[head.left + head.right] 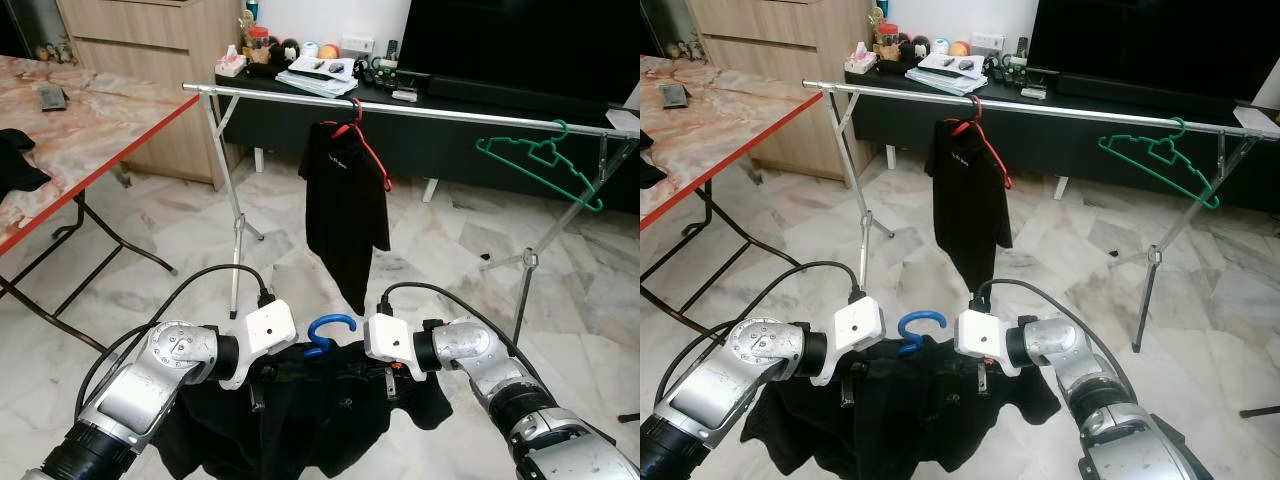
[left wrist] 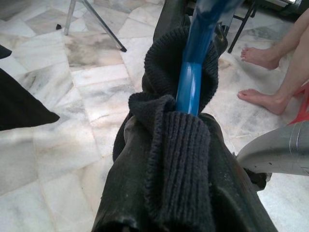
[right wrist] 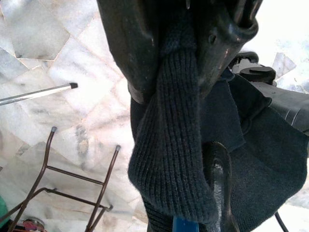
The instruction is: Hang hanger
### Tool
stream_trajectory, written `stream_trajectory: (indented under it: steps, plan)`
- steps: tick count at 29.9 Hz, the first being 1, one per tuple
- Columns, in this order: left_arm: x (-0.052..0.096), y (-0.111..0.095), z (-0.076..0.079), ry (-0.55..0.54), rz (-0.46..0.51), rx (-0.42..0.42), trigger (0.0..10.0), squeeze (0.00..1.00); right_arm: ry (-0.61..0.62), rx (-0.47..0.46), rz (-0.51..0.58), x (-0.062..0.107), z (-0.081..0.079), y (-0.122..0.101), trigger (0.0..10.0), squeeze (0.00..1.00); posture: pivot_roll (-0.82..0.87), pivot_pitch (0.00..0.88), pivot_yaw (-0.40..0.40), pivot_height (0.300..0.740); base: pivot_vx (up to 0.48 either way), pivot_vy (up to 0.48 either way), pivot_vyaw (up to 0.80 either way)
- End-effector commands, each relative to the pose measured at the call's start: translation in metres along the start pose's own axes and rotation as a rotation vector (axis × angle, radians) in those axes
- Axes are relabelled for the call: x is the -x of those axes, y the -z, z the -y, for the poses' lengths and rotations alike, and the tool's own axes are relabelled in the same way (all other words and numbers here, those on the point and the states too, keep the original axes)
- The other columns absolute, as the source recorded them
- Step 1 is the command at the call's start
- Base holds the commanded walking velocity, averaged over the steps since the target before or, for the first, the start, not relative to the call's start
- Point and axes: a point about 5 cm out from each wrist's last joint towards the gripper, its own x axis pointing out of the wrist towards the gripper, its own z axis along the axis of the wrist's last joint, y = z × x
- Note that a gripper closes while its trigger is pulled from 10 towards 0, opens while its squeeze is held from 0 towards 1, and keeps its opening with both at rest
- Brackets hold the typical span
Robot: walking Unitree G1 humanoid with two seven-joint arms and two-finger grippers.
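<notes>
Blue hanger (image 1: 330,332) with a black shirt (image 1: 300,410) on it is held low between both arms, hook up, well short of and below the rail (image 1: 400,107). Left gripper (image 1: 262,385) and right gripper (image 1: 392,380) are each closed on the shirt's ribbed collar either side of the hook; in the wrist views fabric is seen pinched between the fingers. Risk: the hanger is gripped through fabric, so the hanger could slip or tilt during the lift. The hook could also foul the red hanger (image 1: 365,145) with its hung shirt, if aimed too close. Green hanger (image 1: 540,160) is well apart.
</notes>
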Motion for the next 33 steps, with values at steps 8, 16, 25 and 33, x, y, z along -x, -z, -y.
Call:
stream_trajectory:
  steps: [8,16,25,33]
  plan:
    - [-0.0061,-0.0028,0.0032,0.027,0.000,-0.004,0.0,0.00,0.068,0.036,0.054,0.0085,0.0153,-0.0151,0.6,0.00,0.13,0.056,-0.061,0.740,0.000,0.000,0.00]
    - [-0.0068,-0.0021,0.0058,0.037,0.004,-0.002,0.0,0.00,0.033,-0.002,0.033,0.0089,0.0122,-0.0099,10.0,1.00,0.13,0.036,-0.070,0.740,0.000,0.000,0.00]
    - [-0.0059,-0.0001,0.0056,0.031,0.003,0.007,0.0,0.00,-0.047,-0.006,0.007,0.0111,0.0080,-0.0070,10.0,1.00,0.13,0.023,-0.070,0.740,0.000,0.000,0.00]
    - [-0.0042,0.0040,0.0044,0.012,-0.011,0.013,0.0,0.00,-0.084,-0.012,0.012,0.0133,0.0066,-0.0069,10.0,1.00,0.13,0.016,-0.069,0.740,0.000,0.000,0.00]
